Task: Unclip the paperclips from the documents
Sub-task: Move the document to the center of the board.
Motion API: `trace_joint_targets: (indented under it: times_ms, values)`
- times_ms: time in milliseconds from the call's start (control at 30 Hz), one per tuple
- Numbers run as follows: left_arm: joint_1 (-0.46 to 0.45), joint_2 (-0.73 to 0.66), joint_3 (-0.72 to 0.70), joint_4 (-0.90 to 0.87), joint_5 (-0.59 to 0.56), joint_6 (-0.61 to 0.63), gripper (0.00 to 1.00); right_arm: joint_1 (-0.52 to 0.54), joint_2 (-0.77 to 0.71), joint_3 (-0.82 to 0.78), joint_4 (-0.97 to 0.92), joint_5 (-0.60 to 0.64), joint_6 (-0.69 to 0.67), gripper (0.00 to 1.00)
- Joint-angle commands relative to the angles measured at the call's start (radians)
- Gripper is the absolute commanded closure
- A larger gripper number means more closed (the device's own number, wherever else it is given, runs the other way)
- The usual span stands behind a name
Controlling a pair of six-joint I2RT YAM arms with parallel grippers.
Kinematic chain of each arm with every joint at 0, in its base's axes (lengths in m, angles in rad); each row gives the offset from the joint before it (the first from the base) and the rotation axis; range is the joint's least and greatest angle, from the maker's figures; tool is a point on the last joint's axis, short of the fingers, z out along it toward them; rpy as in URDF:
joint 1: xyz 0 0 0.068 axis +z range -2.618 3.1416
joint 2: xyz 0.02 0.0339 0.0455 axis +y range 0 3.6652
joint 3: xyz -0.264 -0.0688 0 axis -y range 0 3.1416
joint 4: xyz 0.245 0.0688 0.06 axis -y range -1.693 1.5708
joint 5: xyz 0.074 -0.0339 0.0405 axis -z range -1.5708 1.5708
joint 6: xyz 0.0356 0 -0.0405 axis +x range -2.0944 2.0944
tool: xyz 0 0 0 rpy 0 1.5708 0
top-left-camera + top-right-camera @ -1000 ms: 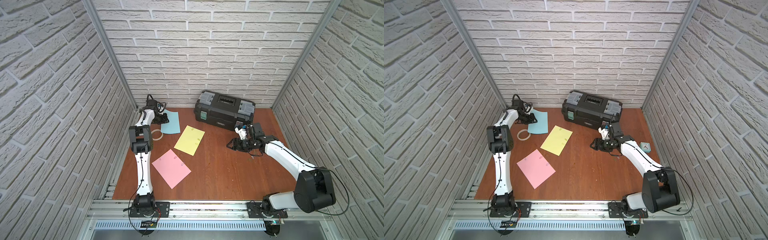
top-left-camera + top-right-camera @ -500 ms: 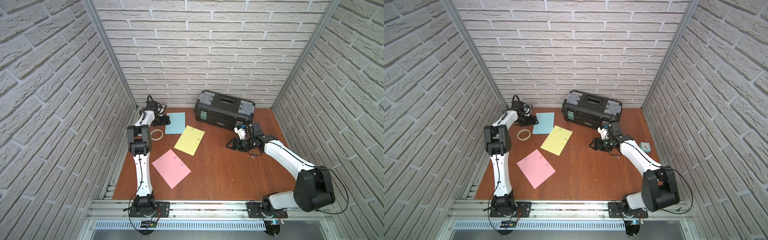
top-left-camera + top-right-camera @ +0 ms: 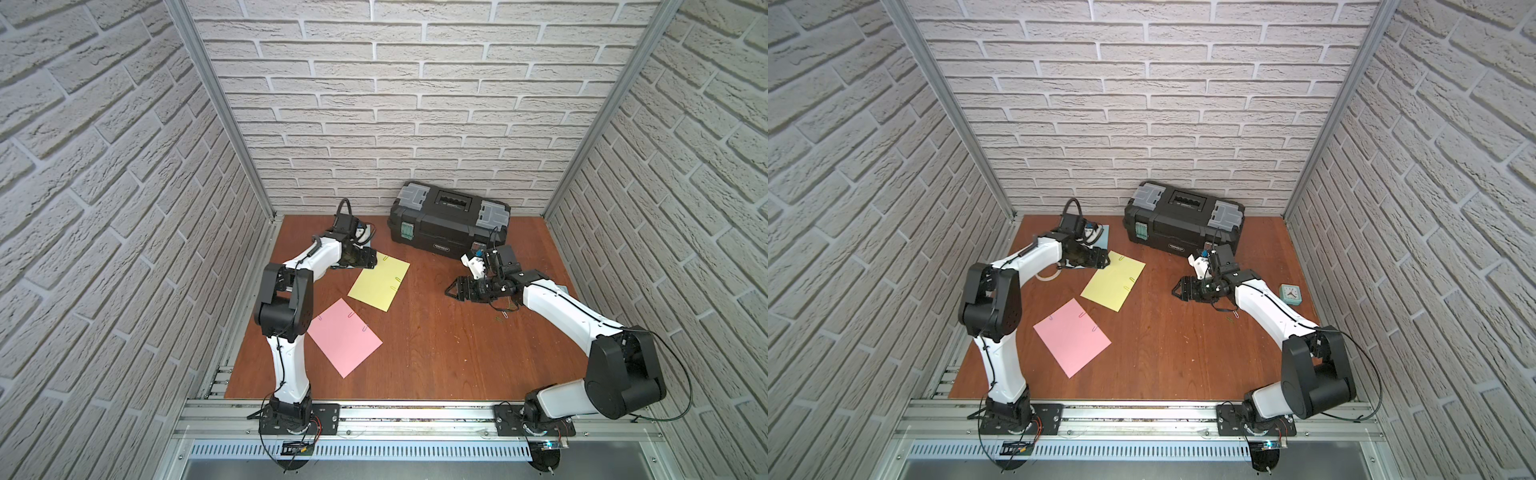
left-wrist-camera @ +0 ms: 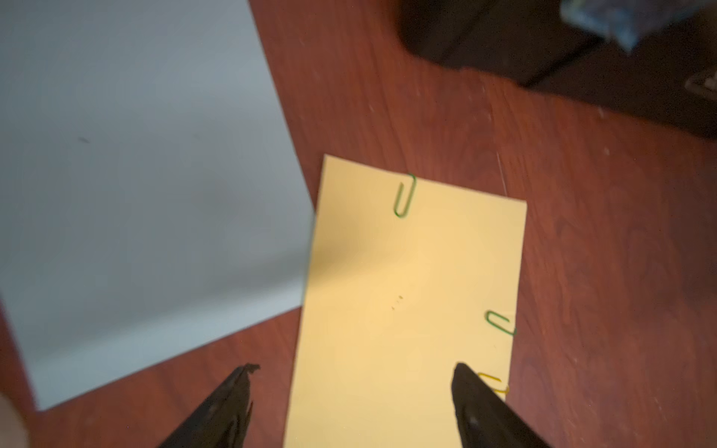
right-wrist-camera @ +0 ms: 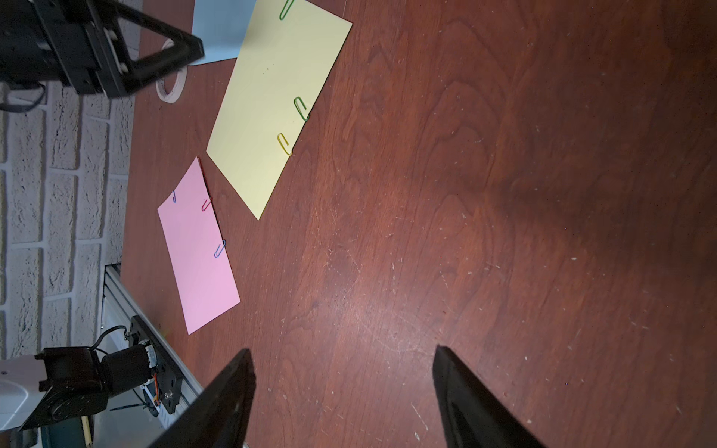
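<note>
top cams are looking steeply down over whole table (image 3: 436,353); wrist cams are hovering low, both sharing yellow sheet (image 4: 407,291).

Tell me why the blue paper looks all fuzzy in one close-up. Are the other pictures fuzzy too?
Left wrist view: blurred all over, the light blue sheet and green paperclips have soft edges, perhaps from camera motion. Right wrist view: sharp, with a dark shadow and a pale sheen on the table. Both top views: sharp and evenly lit.
</note>
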Motion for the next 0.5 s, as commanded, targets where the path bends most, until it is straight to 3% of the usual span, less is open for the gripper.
trace_joint_targets:
  times_ms: [0, 267, 467]
  values:
    - [-0.030, -0.001, -0.037, 0.030, -0.037, -0.022, 0.21, 0.006, -0.005, -0.003, 0.038, -0.012, -0.018, 0.26]
    - [-0.076, 0.056, -0.030, -0.034, -0.059, -0.024, 0.24, 0.005, -0.030, -0.028, 0.049, -0.010, -0.015, 0.24]
    - [-0.111, 0.077, -0.025, -0.110, -0.008, -0.033, 0.26, 0.006, -0.030, -0.033, 0.054, -0.009, -0.014, 0.24]
